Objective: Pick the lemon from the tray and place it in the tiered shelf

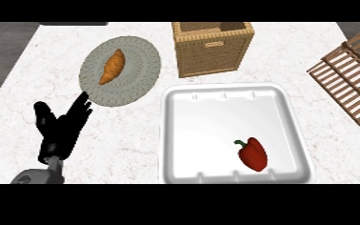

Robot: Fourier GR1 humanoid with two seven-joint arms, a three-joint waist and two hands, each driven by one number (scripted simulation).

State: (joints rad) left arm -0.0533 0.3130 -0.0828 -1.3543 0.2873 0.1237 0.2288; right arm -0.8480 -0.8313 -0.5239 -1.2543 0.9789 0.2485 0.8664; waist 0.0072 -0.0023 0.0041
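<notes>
White marbled counter (pixel 134 138) seen from above. White tray (pixel 183 124) at lower right holds red bell pepper (pixel 254 154) near its front right corner. Grey round plate (pixel 137 71) at upper left carries croissant (pixel 112 66). Wicker basket (pixel 212 50) behind tray. Wooden slatted shelf (pixel 342 74) at right edge. Left hand (pixel 62 129) at lower left, fingers straight, tips at plate's rim.

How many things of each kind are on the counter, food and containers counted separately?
Food: 2, a red bell pepper and a croissant.
Containers and holders: 4, a white tray, a grey plate, a wicker basket and a wooden slatted shelf.
Lemon: 0.
Total: 6.
</notes>
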